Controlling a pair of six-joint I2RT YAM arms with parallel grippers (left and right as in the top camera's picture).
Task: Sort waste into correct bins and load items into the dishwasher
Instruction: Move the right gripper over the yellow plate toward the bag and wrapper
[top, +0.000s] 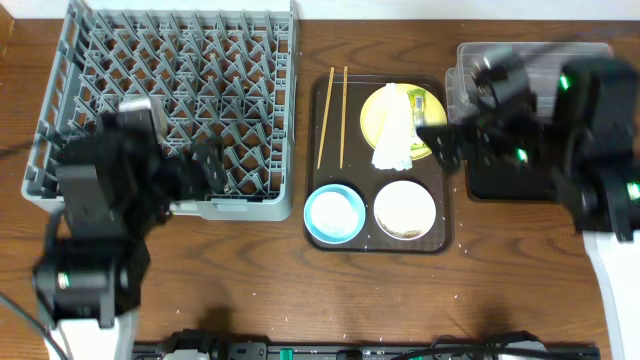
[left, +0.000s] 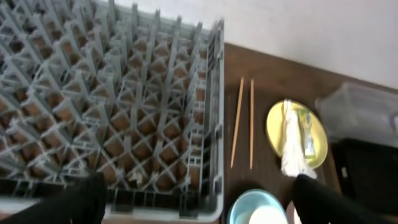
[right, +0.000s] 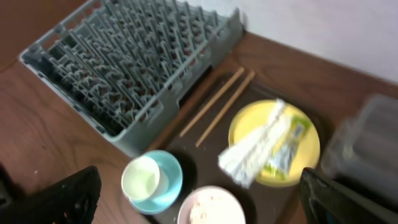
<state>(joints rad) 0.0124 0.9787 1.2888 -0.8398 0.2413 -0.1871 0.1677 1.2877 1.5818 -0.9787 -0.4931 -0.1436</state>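
Note:
The grey dishwasher rack (top: 170, 100) stands empty at the left. On the brown tray (top: 366, 240) lie two chopsticks (top: 333, 115) and a yellow plate (top: 372, 115) bearing a white napkin (top: 393, 140) and a green-yellow wrapper (top: 417, 103). A light blue bowl (top: 312, 213) holds a small white cup (right: 142, 177). Beside it, a white bowl (top: 380, 210) holds beige crumbs (right: 202, 211). My left gripper (top: 205, 165) hangs open over the rack's front right corner. My right gripper (top: 440, 140) is open and empty at the tray's right edge.
A clear plastic tub (top: 470, 60) and a black tray (top: 510, 180) sit at the right, mostly under my right arm. Bare wooden table lies in front of the brown tray. Small crumbs dot the wood near the tray.

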